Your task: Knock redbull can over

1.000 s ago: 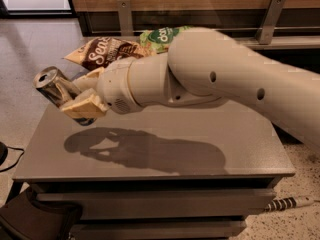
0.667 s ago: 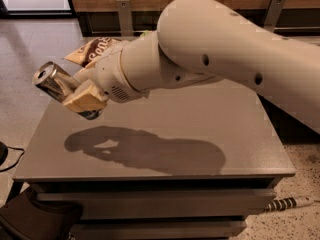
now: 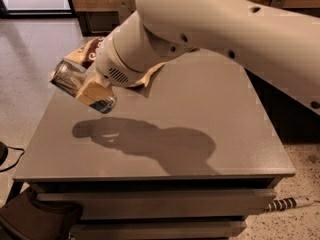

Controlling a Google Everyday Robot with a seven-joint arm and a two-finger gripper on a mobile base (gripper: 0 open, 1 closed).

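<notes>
Over the last second the claw (image 3: 92,91) has carried the redbull can (image 3: 66,78) with it. The can was already leaning between the fingers a second ago. It now lies closer to flat, with its silver top pointing up and away from the wrist and its blue base pointing down toward the desk (image 3: 210,109). The arm (image 3: 225,24) has also swung higher and fills more of the view than it did. It now covers most of the brown chip bag (image 3: 89,53), of which only a corner shows just behind the claw.

For the task, this means the can has left its upright stance but is not yet knocked over. It seems to hang in the air rather than lie on the desk. The shadow (image 3: 150,141) falls below the claw and toward the front edge, well apart from the can, which suggests a gap beneath it.

The claw is clamped on the can. One cream finger (image 3: 94,88) lies across the can's side, and the can's two ends stick out past it. The other finger is hidden behind the can. Nothing else touches the claw, and the desk surface under it is bare.

Judged from this, the remaining step is to bring the can down onto the desk on its side and let go. The can is round and smooth, so it may roll toward the near left edge once freed.
</notes>
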